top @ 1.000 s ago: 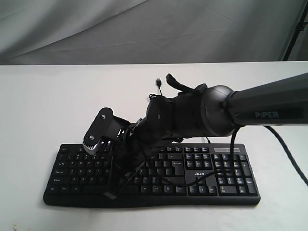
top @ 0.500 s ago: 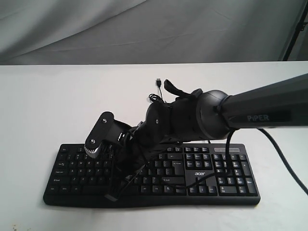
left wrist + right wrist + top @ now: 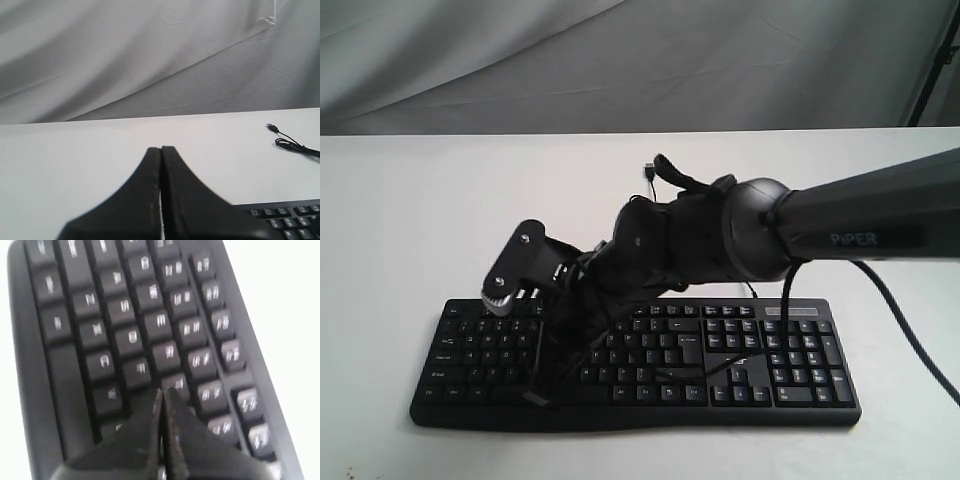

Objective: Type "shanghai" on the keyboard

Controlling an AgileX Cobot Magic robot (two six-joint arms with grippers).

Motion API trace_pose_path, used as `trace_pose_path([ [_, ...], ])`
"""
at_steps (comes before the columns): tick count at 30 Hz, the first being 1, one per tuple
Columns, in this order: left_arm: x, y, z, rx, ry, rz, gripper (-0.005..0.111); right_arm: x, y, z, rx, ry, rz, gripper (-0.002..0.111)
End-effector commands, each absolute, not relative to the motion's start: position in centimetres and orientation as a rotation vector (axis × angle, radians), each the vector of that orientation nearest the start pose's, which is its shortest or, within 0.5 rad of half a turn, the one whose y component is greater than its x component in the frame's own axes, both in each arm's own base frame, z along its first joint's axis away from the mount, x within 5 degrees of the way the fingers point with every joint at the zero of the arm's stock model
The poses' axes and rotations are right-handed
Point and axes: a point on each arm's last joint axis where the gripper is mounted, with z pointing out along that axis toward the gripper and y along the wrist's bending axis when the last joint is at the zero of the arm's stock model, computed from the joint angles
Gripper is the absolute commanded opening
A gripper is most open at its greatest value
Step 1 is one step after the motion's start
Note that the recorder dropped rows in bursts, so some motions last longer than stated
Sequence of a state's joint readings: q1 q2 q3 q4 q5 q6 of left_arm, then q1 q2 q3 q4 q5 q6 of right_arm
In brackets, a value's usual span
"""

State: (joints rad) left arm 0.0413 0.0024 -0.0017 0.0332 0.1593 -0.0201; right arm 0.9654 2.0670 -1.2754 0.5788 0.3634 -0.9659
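Note:
The black keyboard lies across the front of the white table, its white legends showing. My right gripper reaches over from the right and hangs above the keyboard's left half, near its middle rows. In the right wrist view the right gripper is shut and empty, its tip just over blurred letter keys of the keyboard; I cannot tell if it touches one. My left gripper is shut and empty, held above bare table, with a corner of the keyboard beside it. The left arm does not show in the exterior view.
The keyboard's thin black USB cable coils on the table behind the keyboard, its plug end lying loose. The right arm spans the right half of the scene. A grey cloth backdrop hangs behind the table.
The right arm has swung left; its wrist and shut fingertips shifted left along the keyboard.

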Motion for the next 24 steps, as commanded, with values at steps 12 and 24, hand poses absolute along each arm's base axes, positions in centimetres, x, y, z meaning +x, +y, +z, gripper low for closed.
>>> trace_pose_path([
  [12,5.6,0.2,19.9,-0.024,1.637,0.039,0.0,22.6,43.5,13.3,-1.874,1.819,0.565,0.0],
  [24,5.6,0.2,19.9,-0.024,1.637,0.039,0.0,22.3,44.0,12.8,-1.901,1.822,0.578,0.0],
])
